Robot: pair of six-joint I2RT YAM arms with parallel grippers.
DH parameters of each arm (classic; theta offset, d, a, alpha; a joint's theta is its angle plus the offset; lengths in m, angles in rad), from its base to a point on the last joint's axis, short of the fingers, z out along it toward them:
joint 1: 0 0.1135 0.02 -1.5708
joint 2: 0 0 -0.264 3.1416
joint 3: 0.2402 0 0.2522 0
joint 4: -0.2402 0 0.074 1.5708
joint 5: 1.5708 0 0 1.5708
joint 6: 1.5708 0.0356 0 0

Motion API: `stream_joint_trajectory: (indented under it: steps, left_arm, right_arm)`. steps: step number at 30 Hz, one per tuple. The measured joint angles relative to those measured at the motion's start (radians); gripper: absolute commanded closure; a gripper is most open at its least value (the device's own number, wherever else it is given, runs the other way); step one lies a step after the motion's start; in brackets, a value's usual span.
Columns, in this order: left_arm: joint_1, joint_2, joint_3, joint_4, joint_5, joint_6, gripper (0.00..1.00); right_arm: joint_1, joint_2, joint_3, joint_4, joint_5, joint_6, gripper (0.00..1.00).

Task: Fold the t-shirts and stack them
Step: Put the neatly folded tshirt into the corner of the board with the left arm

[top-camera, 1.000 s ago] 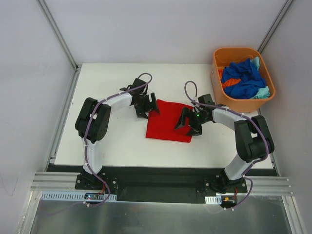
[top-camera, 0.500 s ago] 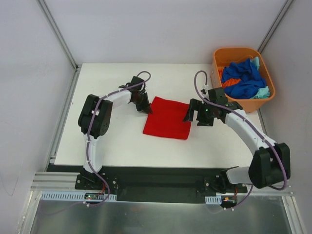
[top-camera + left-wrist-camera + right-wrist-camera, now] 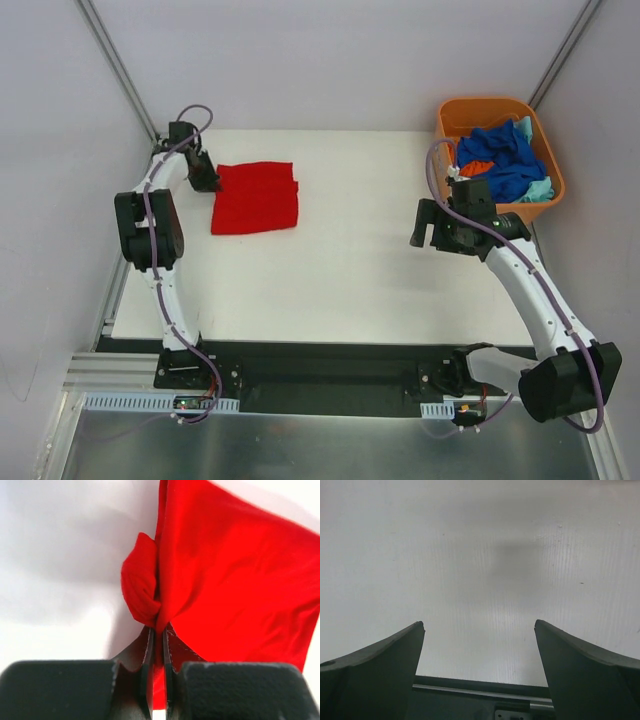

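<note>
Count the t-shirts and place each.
4 by colour: red t-shirt, far-left on the table, pinched by the left gripper; blue t-shirt, orange t-shirt, teal t-shirt heaped in the tub, perhaps hiding more.

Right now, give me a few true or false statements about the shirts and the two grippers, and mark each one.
1. The left gripper is shut on an edge of the red t-shirt. True.
2. The right gripper is shut on cloth. False: it is open, with nothing between its fingers.
3. The red t-shirt lies in the orange tub. False: it lies folded on the table, far left.
4. A blue t-shirt sits in the orange tub. True.
</note>
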Motion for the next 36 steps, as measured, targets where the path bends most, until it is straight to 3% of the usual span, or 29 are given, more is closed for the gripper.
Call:
stream_joint_trajectory:
  steps: [8, 11, 14, 17, 18, 19, 21, 22, 28, 33, 36]
  left_arm:
    - [0.122, 0.275, 0.515, -0.121, -0.061, 0.172, 1.00]
    - [0.169, 0.351, 0.622, -0.152, -0.064, 0.183, 0.98]
    - [0.213, 0.413, 0.711, -0.188, -0.076, 0.193, 0.86]
    - [0.245, 0.444, 0.774, -0.197, -0.101, 0.205, 0.84]
    - [0.249, 0.445, 0.788, -0.198, -0.118, 0.210, 0.75]
    - [0.251, 0.445, 0.800, -0.197, -0.138, 0.216, 0.38]
    - [0.249, 0.444, 0.821, -0.184, -0.180, 0.230, 0.05]
    - [0.245, 0.441, 0.825, -0.173, -0.197, 0.231, 0.01]
    - [0.236, 0.371, 0.790, -0.161, -0.242, 0.227, 0.01]
    - [0.229, 0.149, 0.595, -0.156, -0.189, 0.159, 0.01]
    - [0.210, -0.072, 0.384, -0.131, -0.177, 0.089, 0.01]
  right_arm:
    - [-0.008, 0.000, -0.002, -0.003, 0.077, 0.011, 0.03]
    - [-0.009, -0.002, -0.005, 0.000, 0.103, 0.022, 0.03]
    - [-0.010, -0.008, -0.012, 0.004, 0.128, 0.034, 0.03]
    - [-0.011, -0.014, -0.016, 0.004, 0.136, 0.046, 0.03]
    - [-0.011, -0.014, -0.018, 0.005, 0.139, 0.052, 0.03]
    - [-0.011, -0.015, -0.022, 0.005, 0.144, 0.058, 0.03]
    - [-0.011, -0.016, -0.030, 0.002, 0.151, 0.069, 0.03]
    - [-0.011, -0.018, -0.036, 0.003, 0.152, 0.076, 0.03]
    - [-0.011, -0.058, -0.061, -0.012, 0.154, 0.099, 0.03]
    - [-0.011, -0.127, -0.071, -0.015, 0.167, 0.117, 0.03]
    - [-0.011, -0.163, -0.088, -0.008, 0.178, 0.120, 0.03]
